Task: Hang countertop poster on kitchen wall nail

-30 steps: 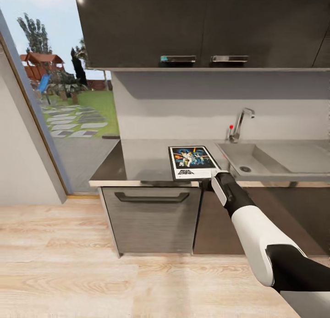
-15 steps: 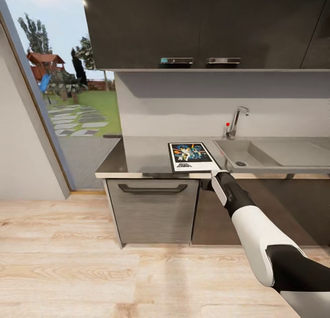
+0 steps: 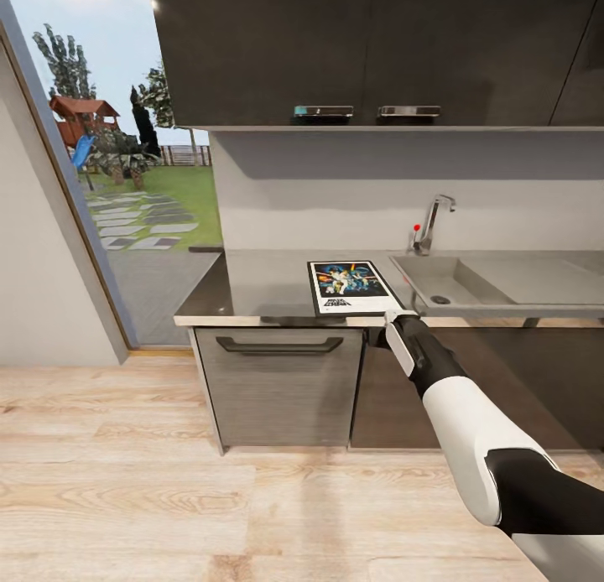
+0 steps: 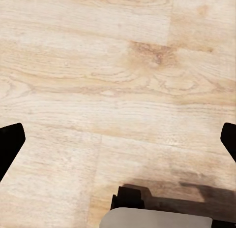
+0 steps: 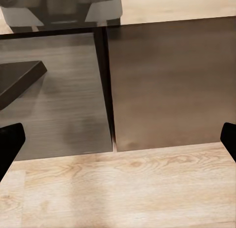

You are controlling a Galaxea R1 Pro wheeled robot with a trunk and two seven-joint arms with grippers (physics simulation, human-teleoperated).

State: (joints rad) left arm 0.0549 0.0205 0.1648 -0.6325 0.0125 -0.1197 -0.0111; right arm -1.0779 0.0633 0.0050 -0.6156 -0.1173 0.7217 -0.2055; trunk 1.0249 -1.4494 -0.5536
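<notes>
The poster (image 3: 351, 287) lies flat on the grey kitchen countertop (image 3: 260, 284), by its front edge and just left of the sink. My right arm reaches in from the lower right. Its gripper (image 3: 379, 336) hangs just below the counter's front edge, under the poster's near right corner and apart from it. In the right wrist view that gripper (image 5: 118, 139) is open, facing dark cabinet fronts and floor. My left gripper (image 4: 118, 139) is open over the pale wooden floor with nothing between its fingers. The wall nails are out of view.
A steel sink (image 3: 470, 282) with a chrome tap (image 3: 432, 221) sits right of the poster. Dark upper cabinets (image 3: 369, 54) hang above. Below the counter is a drawer front with a handle (image 3: 279, 345). A glazed opening (image 3: 143, 196) to the garden is on the left.
A second ago the whole picture shifted slightly as the camera drew back from the counter. Over the last half second nothing has visibly moved.
</notes>
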